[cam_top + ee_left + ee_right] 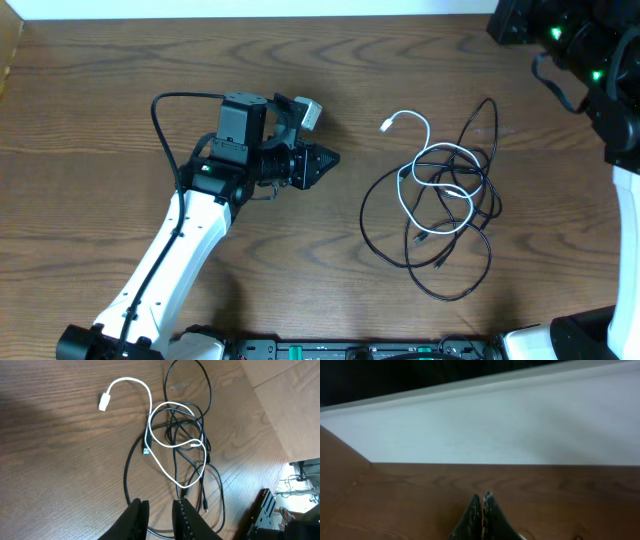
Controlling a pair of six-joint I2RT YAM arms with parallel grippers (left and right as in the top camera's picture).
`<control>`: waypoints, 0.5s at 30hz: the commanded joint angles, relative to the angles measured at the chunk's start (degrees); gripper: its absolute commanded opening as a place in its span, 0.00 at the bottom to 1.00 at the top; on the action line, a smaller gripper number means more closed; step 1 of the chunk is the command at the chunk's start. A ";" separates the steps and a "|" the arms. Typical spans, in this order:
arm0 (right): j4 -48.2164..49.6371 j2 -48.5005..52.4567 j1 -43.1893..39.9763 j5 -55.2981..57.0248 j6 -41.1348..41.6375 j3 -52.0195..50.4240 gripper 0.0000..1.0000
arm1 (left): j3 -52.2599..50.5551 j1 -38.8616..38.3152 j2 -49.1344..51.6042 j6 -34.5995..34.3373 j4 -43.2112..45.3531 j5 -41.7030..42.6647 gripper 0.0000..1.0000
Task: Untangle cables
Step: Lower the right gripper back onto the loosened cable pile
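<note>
My left fingers [322, 160] sit slightly parted and empty; right fingers [472, 516] are pressed closed. I see the tangled cables [440, 205] on the worktop [100, 100] at three o'clock from the left fingers, my nearer arm.

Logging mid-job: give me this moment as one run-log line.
left gripper: slightly open, empty, short of cables | right gripper: shut, empty, away from cables | cables: tangled, one white among black

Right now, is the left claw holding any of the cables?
No, the overhead view shows the left claw with nothing in it, clearly apart from the cables, which lie tangled off to one side.
</note>
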 commanded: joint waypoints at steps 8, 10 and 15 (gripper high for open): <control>-17.75 5.31 -0.17 7.10 3.04 -1.36 0.45 | 0.92 -0.24 0.02 1.18 1.66 -0.11 0.22; -19.98 7.06 0.07 7.17 3.13 -1.95 0.45 | 0.92 -0.22 0.02 1.18 2.38 -0.13 0.22; -20.61 9.49 2.91 7.34 -4.35 -9.38 0.45 | 0.92 -0.13 0.00 0.72 3.37 -3.56 0.22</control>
